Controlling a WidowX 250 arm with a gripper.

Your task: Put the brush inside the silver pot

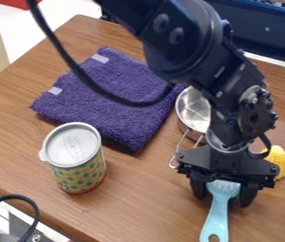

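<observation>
Black, the one gripper [224, 189] is at the head of one light-blue plastic brush [217, 215], whether clamped or spread I cannot tell, with one round silver metal pot [191, 111] and one bumpy yellow object [279, 163] behind, then one folded purple towel [110, 92] and one dotted, lidded can [80, 175].

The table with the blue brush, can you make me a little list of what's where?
brush: light blue, at the gripper, outside the pot; can't tell if held
pot: silver, partly behind the arm
cloth: purple, folded, beside the pot
can: dotted, upright, near the cloth
yellow thing: partly behind the gripper
</observation>
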